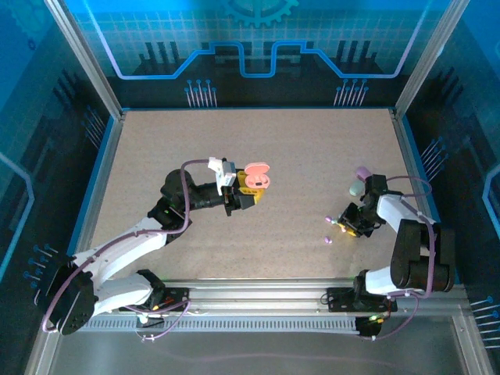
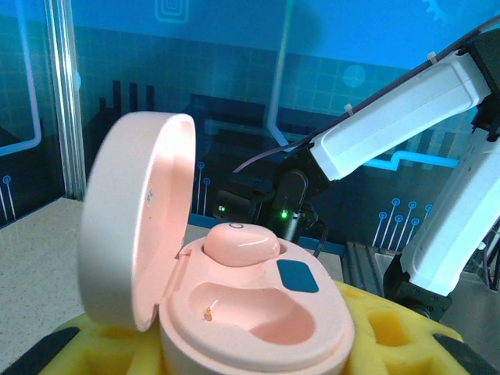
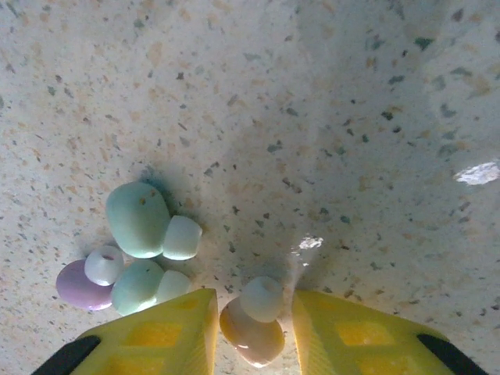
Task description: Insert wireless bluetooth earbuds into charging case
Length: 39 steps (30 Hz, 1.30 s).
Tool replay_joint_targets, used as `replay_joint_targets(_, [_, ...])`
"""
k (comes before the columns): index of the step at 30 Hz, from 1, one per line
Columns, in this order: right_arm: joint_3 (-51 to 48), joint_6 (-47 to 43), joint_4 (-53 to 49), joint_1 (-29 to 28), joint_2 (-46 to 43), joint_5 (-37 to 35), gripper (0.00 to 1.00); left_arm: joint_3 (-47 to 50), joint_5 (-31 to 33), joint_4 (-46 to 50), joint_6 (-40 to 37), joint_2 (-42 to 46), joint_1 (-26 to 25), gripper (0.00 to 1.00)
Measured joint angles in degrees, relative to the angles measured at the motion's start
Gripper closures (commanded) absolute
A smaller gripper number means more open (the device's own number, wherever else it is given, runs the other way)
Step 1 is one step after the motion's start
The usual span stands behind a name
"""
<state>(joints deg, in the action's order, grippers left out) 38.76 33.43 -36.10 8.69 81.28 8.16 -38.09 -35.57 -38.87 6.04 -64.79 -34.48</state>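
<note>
Between parted fingers [image 3: 168, 332] of right end effector [image 3: 254, 305], peach earbud [image 3: 251, 340] on table [image 3: 312, 117], left end effector [image 2: 238, 344] clamping pink case [image 2: 141, 226].

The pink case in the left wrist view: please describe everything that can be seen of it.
The pink case is pebble-shaped, smooth plastic by its look, and open: its lid stands raised on the left. One pink earbud sits in the far socket; the near socket is empty, with a tiny gold contact. A dark blue rectangle lies beside that earbud. The yellow pads of the left gripper hold it from both sides.
</note>
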Motion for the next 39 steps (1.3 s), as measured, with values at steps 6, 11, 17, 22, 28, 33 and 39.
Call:
replay_joint_targets(6, [1.3,-0.7,-1.5,-1.7,1.0,-2.5,0.73,0.0,0.0,0.0,0.0,0.0,0.0,0.74])
replay_joint_targets(11, [1.4,-0.6,-1.8,-3.1,0.4,-3.8,0.74,0.0,0.2,0.0,0.0,0.0,0.0,0.74])
replay_joint_targets(17, [3.2,-0.8,-2.7,-8.9,-6.4,-4.7,0.73,0.0,1.0,0.5,-0.3,0.4,0.0,0.74])
replay_joint_targets(22, [10.5,-3.3,-3.6,-20.3,-3.5,-4.7,0.73,0.1,2.5,1.1,-0.6,1.6,0.0,0.74])
replay_joint_targets(28, [18.8,-7.4,-4.0,-33.0,10.2,-4.5,0.73,0.8,3.9,2.8,-2.0,4.6,0.0,0.74])
replay_joint_targets(33, [23.6,-11.6,-6.2,-40.0,19.5,-4.5,0.72,0.8,5.4,5.2,-3.5,8.3,0.0,0.74])
replay_joint_targets(39, [27.2,-15.9,-9.4,-44.3,23.8,-6.0,0.65,0.8,6.4,7.2,-5.0,11.1,0.0,0.74])
